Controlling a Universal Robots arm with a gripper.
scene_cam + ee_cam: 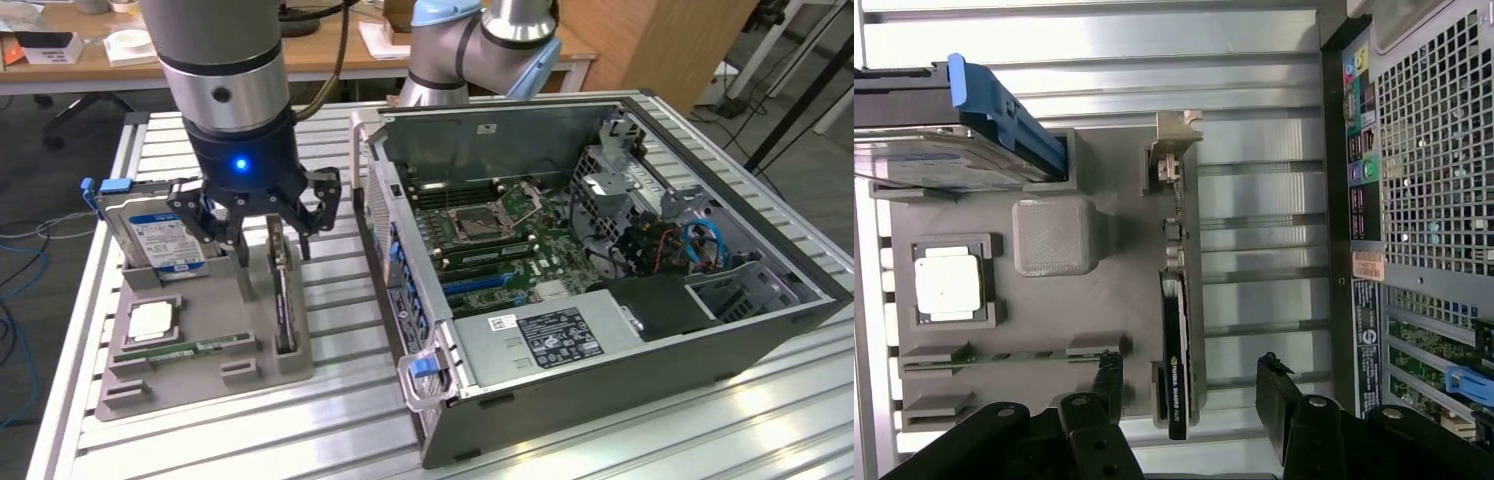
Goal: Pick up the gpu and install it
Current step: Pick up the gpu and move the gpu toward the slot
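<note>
black gripper [267, 243], jaws apart, hovers over the upright gpu [284, 300].

Slatted metal table [347, 425], grey parts tray [200, 378], open computer case [627, 385]

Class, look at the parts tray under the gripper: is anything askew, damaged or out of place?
Nothing stands out. The gpu stands on edge in its slot of the tray, the hard drive stands in its own, and the CPU sits flat and the RAM stick on edge in theirs. The open gripper straddles the gpu, clear of it.
</note>
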